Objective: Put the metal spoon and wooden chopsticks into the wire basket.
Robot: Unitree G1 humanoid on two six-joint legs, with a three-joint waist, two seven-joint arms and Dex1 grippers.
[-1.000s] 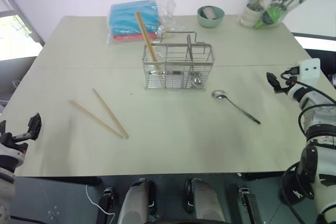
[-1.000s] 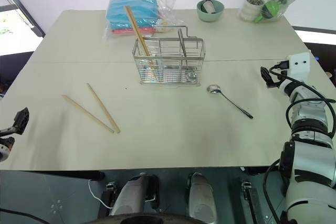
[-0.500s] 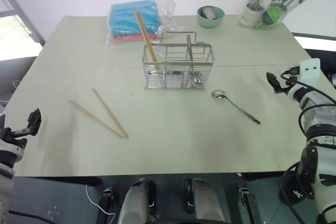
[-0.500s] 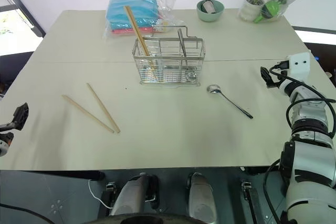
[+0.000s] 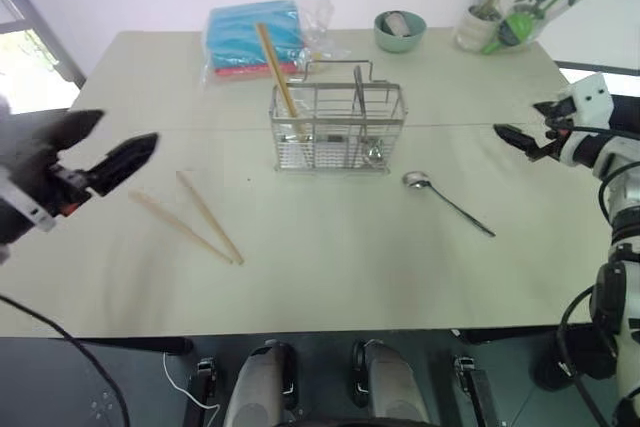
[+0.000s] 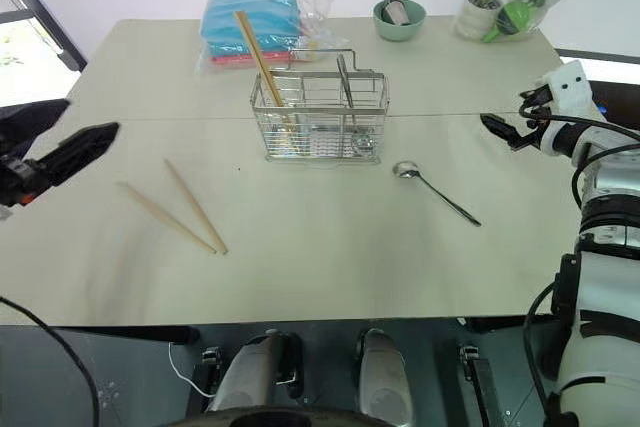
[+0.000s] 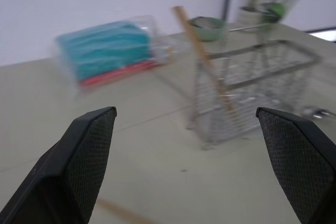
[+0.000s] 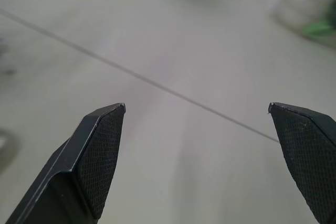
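With both pairs of fingers spread wide and empty, we judge the metal spoon (image 5: 447, 203), flat on the counter (image 5: 330, 267) right of the wire basket (image 5: 338, 129) with its bowl toward it, and the wooden chopsticks (image 5: 198, 221), lying left in a narrow V, light, stiff, slippery, best pinched mid-length.

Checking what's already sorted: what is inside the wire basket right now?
In the wire basket, a tan wooden stick leans out of the left compartment, and a metal utensil stands further right. The mesh hides their lower ends, so what else lies at the bottom cannot be told.
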